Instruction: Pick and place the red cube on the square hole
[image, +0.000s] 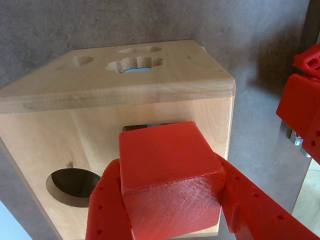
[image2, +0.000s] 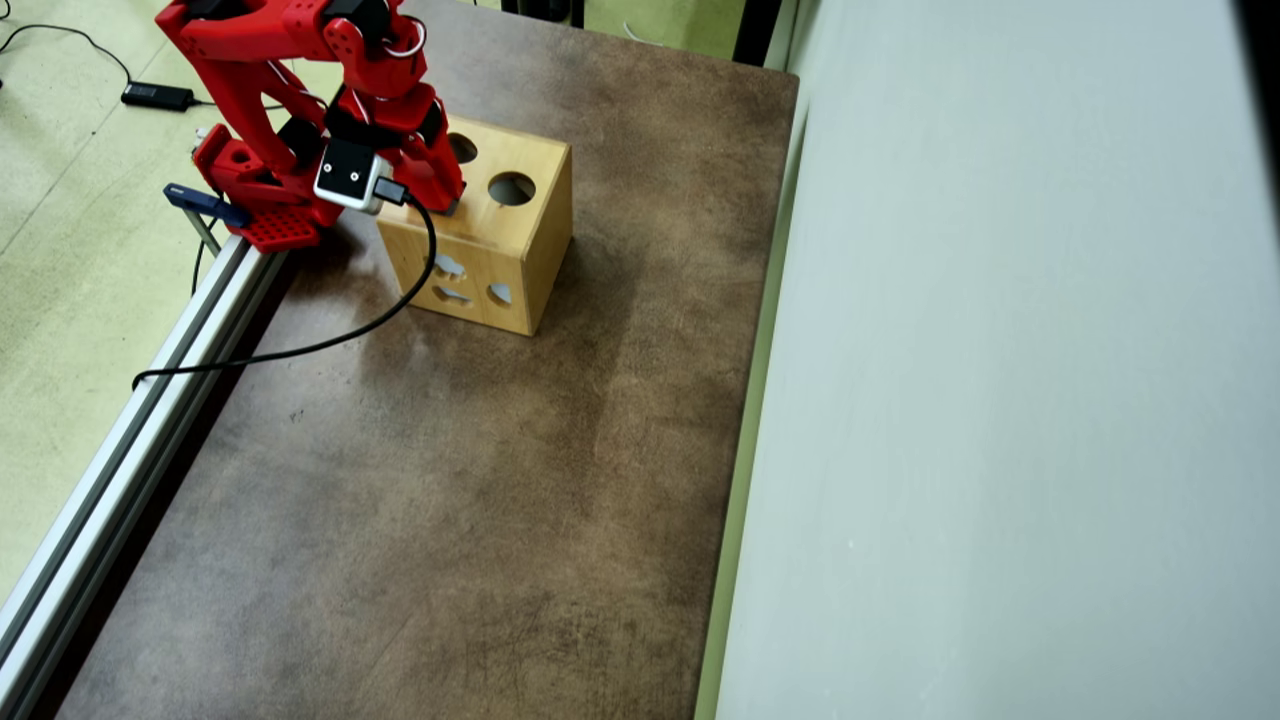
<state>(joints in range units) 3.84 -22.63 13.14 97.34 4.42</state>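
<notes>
The jaws are clamped on the red cube (image: 170, 175), one on each side. It hangs over the wooden shape-sorter box (image: 150, 80), covering most of a square hole (image: 134, 128). The box stands on the brown worktop (image2: 450, 500).

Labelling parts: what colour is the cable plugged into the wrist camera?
Black cable, clearest in the overhead view.

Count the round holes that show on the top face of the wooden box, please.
2 on the box: one near its right edge in the overhead view, one beside the gripper. The arm may hide others.
</notes>
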